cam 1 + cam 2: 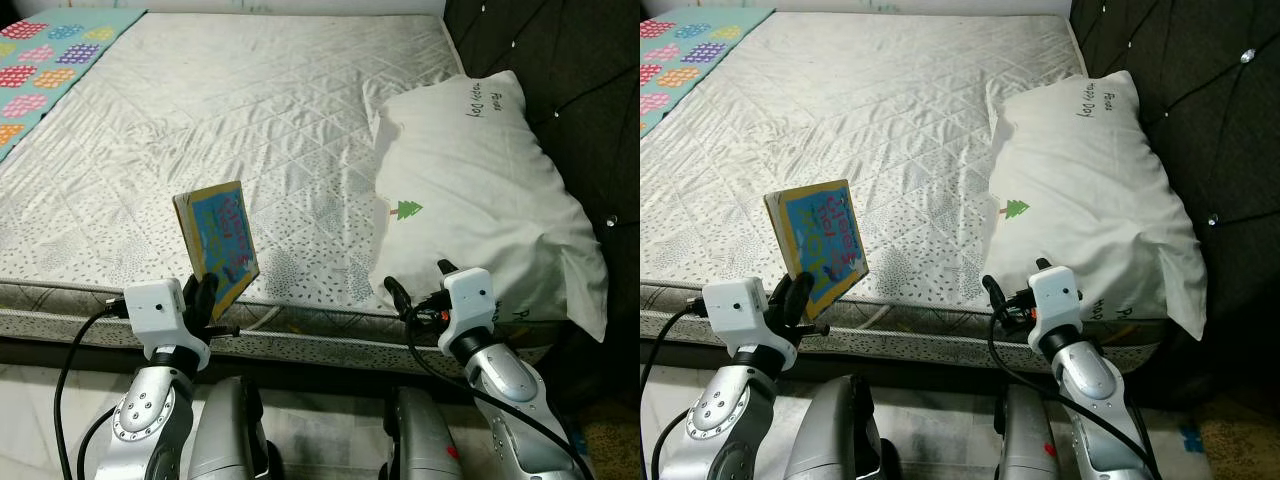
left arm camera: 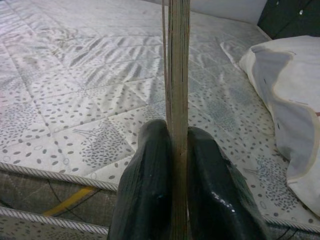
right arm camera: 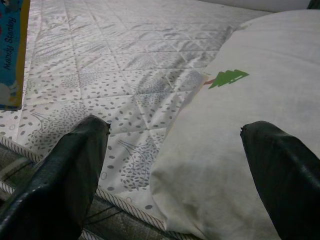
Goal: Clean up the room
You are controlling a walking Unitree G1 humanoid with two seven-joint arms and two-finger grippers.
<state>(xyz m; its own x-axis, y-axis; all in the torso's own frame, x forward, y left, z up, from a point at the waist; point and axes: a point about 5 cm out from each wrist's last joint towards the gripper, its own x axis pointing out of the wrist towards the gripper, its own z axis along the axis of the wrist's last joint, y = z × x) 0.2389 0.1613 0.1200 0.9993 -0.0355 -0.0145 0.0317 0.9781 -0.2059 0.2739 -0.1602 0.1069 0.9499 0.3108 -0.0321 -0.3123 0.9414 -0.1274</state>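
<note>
A thin blue picture book with a yellow border [image 1: 220, 235] stands upright over the near edge of the bed [image 1: 230, 110]. My left gripper [image 1: 205, 295] is shut on its lower edge; in the left wrist view both black fingers [image 2: 150, 190] press the book's covers. My right gripper [image 3: 175, 150] is open, hovering by the bed's near edge in front of a white pillow [image 1: 480, 190] with a small green tree print [image 1: 408, 209]. The book's cover [image 3: 12, 50] also shows in the right wrist view.
A dark tufted headboard [image 1: 560, 60] rises to the right of the pillow. A teal quilt with coloured patches [image 1: 50, 60] lies at the bed's far left corner. Pale floor [image 1: 940, 430] runs below the mattress edge.
</note>
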